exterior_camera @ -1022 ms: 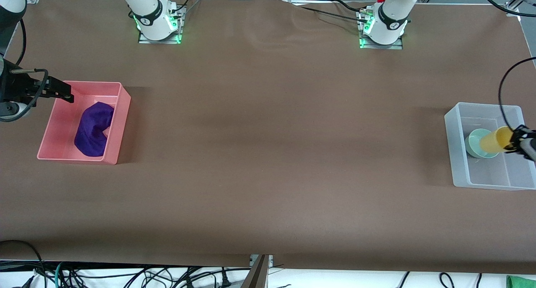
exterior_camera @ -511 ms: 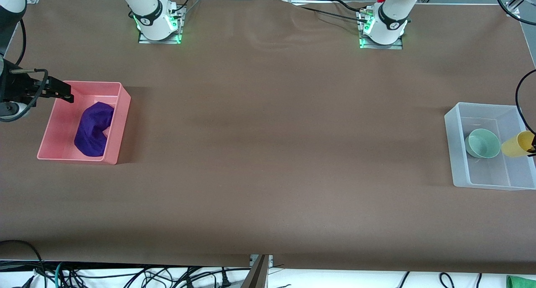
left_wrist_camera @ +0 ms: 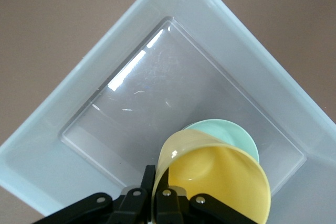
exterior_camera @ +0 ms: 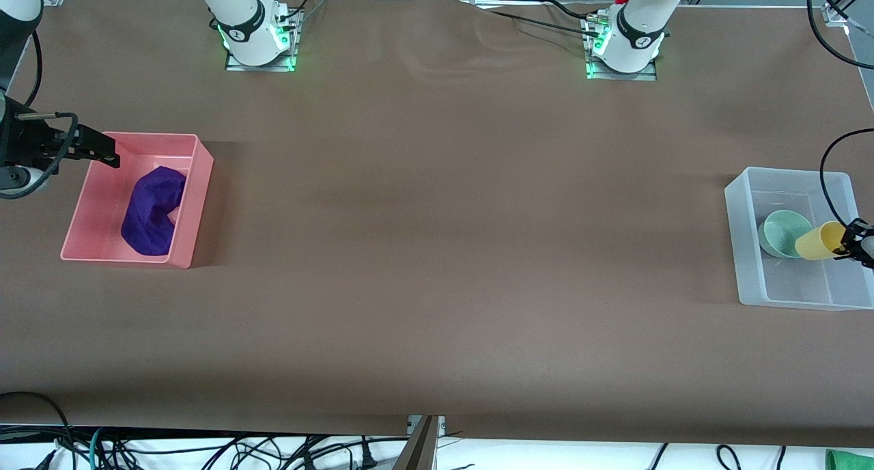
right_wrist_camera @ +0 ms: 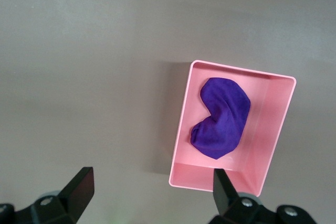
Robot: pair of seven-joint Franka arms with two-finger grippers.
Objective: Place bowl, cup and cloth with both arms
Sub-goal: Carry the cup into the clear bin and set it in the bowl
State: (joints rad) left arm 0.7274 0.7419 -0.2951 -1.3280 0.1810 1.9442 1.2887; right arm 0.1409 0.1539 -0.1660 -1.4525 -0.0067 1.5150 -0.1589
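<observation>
Holding the cup (exterior_camera: 816,242) in my left end effector (exterior_camera: 853,241), tilted on its side, over the clear bin (exterior_camera: 744,251) at the left arm's end of the desk (exterior_camera: 437,251). In the front view the bowl (exterior_camera: 782,232) sits in that bin, cup overlapping its edge from above. My right end effector (exterior_camera: 102,152) hangs over the farther rim of the pink bin (exterior_camera: 198,203) at the right arm's end; the cloth (exterior_camera: 151,210) lies rumpled inside it. That arm is waiting.

Left wrist view: fingers (left_wrist_camera: 168,203) clamped on the cup (left_wrist_camera: 215,177) wall at the rim, mouth facing the camera. Bowl (left_wrist_camera: 231,132) peeks out past the cup, on the bin (left_wrist_camera: 63,150) floor. Rest of the floor is bare.

Right wrist view: end effector (right_wrist_camera: 149,187) spread wide, gripping nothing. Cloth (right_wrist_camera: 223,116) is fully inside the pink bin (right_wrist_camera: 181,145).

Judgement: cloth and bowl look placed, cup is the last step. Next move needs me to lower the cup into the bowl, then let go. Risk: releasing while tilted, it may roll.
</observation>
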